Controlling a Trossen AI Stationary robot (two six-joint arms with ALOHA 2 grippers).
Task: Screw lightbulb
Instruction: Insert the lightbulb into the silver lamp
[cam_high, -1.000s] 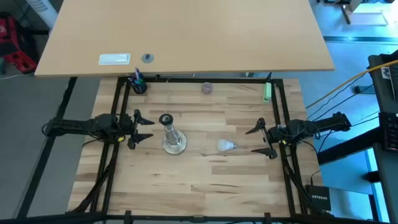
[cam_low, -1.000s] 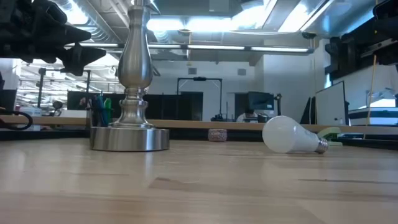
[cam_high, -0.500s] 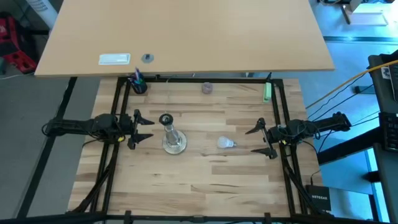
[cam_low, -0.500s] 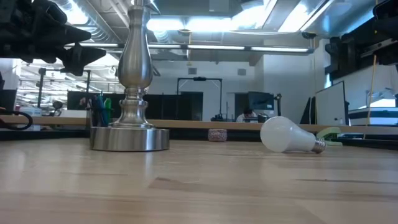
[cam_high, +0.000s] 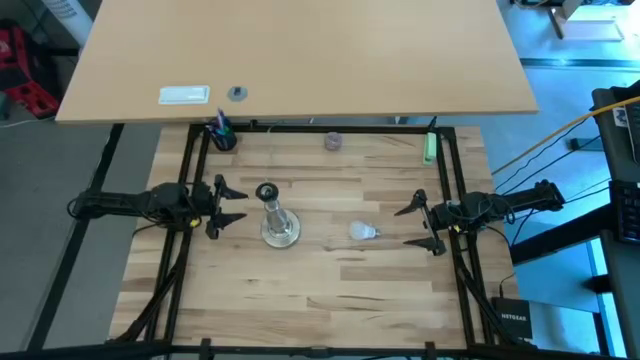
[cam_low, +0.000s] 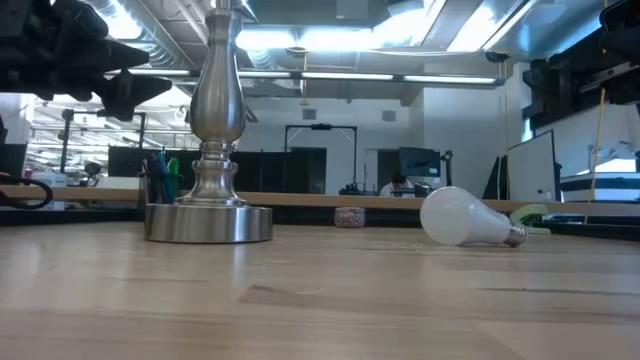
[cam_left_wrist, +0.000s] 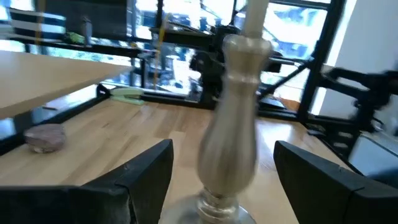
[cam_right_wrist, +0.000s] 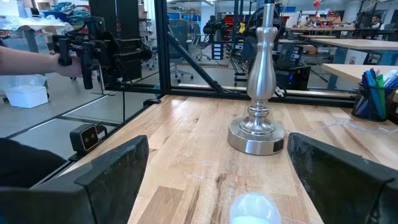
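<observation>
High view, lightbulb (cam_high: 364, 232) lying mid-table, both tools apart

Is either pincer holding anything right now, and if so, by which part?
Nothing is held. Both the left pincer and right pincer are open and empty; the white frosted lightbulb lies on the table.

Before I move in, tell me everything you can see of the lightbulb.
The lightbulb is small, with a white frosted globe and a short silvery threaded base. It lies on its side on the wooden table, base pointing toward the right gripper, between that gripper and the silvery stand. Only the table touches it; nothing holds it.
</observation>
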